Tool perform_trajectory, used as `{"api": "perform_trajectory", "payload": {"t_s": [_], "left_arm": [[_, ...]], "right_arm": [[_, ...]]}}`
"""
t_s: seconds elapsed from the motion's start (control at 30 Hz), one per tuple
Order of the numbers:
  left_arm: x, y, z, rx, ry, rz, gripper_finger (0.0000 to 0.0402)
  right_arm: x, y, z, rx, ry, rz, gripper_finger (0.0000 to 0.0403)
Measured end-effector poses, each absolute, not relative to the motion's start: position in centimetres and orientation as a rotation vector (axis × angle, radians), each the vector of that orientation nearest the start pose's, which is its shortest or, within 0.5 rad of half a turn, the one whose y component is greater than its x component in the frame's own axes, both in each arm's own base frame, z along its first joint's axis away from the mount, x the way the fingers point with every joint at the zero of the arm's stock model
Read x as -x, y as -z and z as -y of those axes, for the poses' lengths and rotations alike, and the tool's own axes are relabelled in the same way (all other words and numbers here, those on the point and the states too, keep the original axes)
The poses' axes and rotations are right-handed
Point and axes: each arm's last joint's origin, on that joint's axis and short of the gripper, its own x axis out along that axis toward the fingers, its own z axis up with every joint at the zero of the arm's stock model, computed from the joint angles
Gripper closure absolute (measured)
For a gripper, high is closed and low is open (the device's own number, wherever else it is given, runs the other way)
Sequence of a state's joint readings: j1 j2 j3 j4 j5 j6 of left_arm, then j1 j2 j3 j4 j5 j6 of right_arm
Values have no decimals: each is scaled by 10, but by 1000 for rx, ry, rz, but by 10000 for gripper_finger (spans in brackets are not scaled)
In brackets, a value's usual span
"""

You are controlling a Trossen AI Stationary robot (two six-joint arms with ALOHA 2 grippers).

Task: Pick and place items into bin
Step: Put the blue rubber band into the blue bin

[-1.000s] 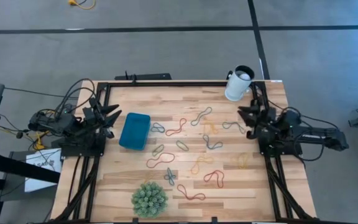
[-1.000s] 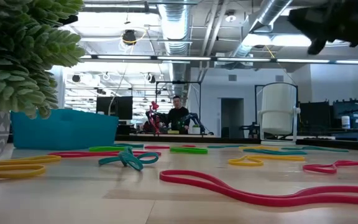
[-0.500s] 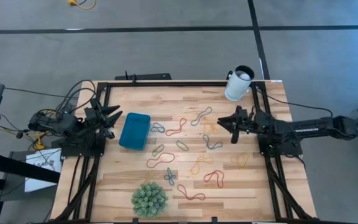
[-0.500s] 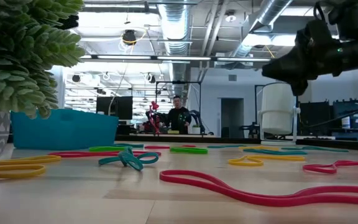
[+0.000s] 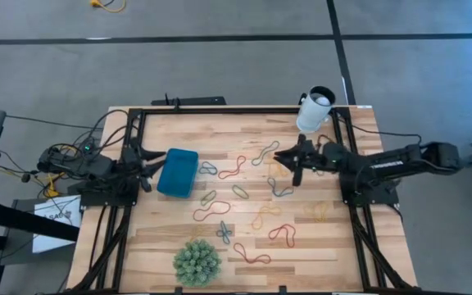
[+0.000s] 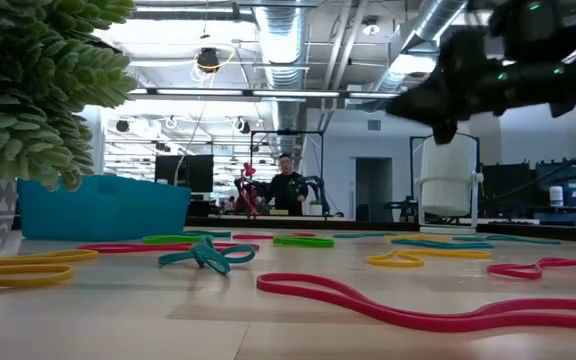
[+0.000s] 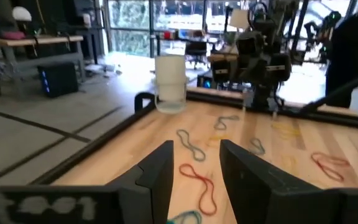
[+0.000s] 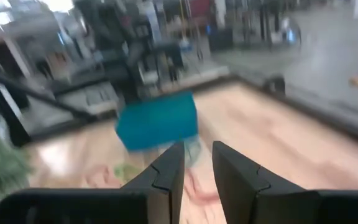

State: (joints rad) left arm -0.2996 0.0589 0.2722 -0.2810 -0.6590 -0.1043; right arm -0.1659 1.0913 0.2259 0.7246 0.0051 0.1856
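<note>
Many thin coloured rubber-band loops [image 5: 231, 167] lie beside the teal bin [image 5: 177, 172].

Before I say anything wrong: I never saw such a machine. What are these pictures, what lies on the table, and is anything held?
It is a robot with two dark arms at a wooden table. One picture looks down from above, one looks level across the tabletop, and two come from cameras on the wrists.

Many coloured rubber bands lie scattered on the wood. A teal bin sits near the left claw, which waits, open. A green potted plant and a white cup also stand there.

The right claw reaches out above the bands, open. Neither claw holds anything. A person shows far behind.
</note>
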Motion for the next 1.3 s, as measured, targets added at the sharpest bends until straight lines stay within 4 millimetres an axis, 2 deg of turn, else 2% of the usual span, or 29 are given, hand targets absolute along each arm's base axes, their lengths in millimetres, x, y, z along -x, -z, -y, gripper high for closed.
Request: {"api": "perform_trajectory", "payload": {"t_s": [0.2, 0.3, 0.4, 0.6, 0.77, 0.9, 1.13, 1.3], "left_arm": [[-76, -224, 6, 104, -309, -39, 281], [-76, -224, 7, 91, -301, -39, 281], [-76, -223, 4, 80, -386, -47, 281], [-74, -221, 2, 81, -480, -56, 281], [-74, -220, 2, 82, -474, -64, 281], [-74, -220, 2, 82, -475, -65, 281], [-74, -220, 2, 81, -479, -65, 281], [-74, -220, 2, 81, -480, -65, 281]], "right_arm": [[-215, -157, 38, -217, 212, -389, 326], [-223, -158, 43, -228, 237, -500, 326], [-227, -165, 48, -244, 266, -643, 326], [-221, -185, 52, -367, 378, -958, 326], [-206, -183, 48, -416, 459, -1171, 326], [-195, -180, 49, -405, 594, -1264, 326], [-191, -180, 60, -402, 703, -1249, 326], [-189, -163, 67, -446, 751, -1331, 326]]}}
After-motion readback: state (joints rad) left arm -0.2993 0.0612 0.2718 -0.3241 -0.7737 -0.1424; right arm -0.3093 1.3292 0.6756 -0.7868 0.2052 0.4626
